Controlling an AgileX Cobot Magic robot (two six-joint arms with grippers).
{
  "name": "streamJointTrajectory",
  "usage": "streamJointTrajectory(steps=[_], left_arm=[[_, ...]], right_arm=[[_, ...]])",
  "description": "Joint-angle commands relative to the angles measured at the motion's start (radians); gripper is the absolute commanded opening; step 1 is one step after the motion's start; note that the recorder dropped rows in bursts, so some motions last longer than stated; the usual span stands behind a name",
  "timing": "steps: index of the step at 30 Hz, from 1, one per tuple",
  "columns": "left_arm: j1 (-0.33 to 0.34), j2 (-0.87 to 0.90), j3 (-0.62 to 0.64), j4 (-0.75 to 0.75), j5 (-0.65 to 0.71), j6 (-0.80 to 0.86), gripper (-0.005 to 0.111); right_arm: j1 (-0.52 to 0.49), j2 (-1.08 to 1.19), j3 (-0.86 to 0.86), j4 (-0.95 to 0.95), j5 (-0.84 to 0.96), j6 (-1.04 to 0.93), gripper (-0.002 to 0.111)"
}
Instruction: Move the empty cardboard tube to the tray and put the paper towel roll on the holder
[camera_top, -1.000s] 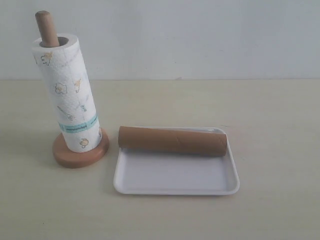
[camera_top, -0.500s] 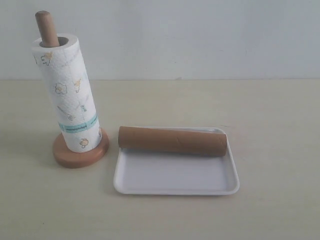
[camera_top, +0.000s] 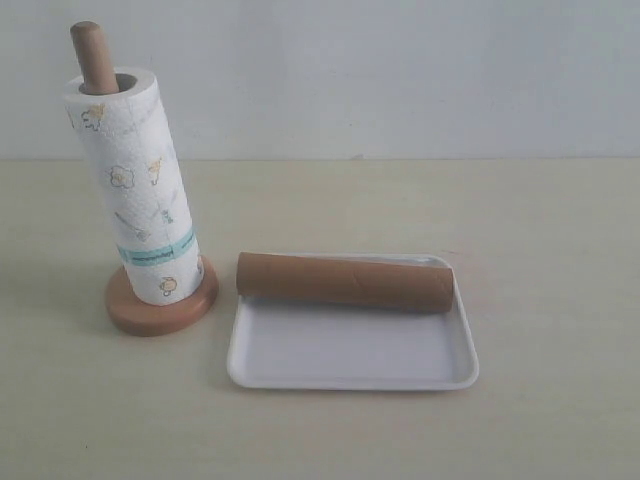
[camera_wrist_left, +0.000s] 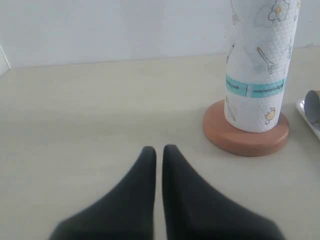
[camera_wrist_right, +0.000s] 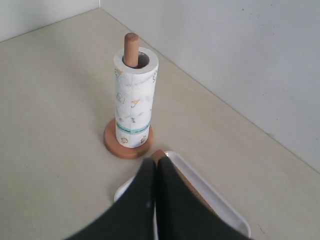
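The paper towel roll stands upright on the holder, the dowel tip poking out of its top. It shows too in the left wrist view as roll on holder, and in the right wrist view as roll on holder. The empty cardboard tube lies across the far part of the white tray. My left gripper is shut and empty above the table, short of the holder. My right gripper is shut and empty above the tray, hiding most of the tube.
A pale wall runs behind the beige table. Neither arm shows in the exterior view.
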Motion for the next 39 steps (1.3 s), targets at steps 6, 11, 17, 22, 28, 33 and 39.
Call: streamJointTrajectory(steps=[6,11,17,22,28,33,39], left_arm=[[0.001,-0.004,0.003,-0.011,-0.011,-0.001,0.004],[0.001,-0.004,0.003,-0.011,-0.009,-0.001,0.004],[0.001,-0.004,0.003,-0.011,-0.009,-0.001,0.004],[0.001,-0.004,0.003,-0.011,-0.009,-0.001,0.004],[0.001,-0.004,0.003,-0.011,-0.009,-0.001,0.004],[0.001,-0.004,0.003,-0.011,-0.009,-0.001,0.004],[0.001,-0.004,0.003,-0.011,-0.012,-0.001,0.004]], right_arm=[[0.0,-0.02,-0.006,-0.01,-0.038,0.0,0.0],[0.0,-0.016,0.189,-0.155,-0.139,-0.044,0.0],[0.0,-0.014,0.432,-0.176,-0.297,-0.029,0.0],[0.0,-0.014,0.631,-0.188,-0.457,-0.029,0.0],[-0.012,-0.019,0.839,-0.222,-0.628,-0.02,0.0],[-0.1,-0.044,0.985,-0.22,-0.805,0.091,0.0],[-0.229,-0.101,1.119,-0.214,-0.979,0.117,0.0]])
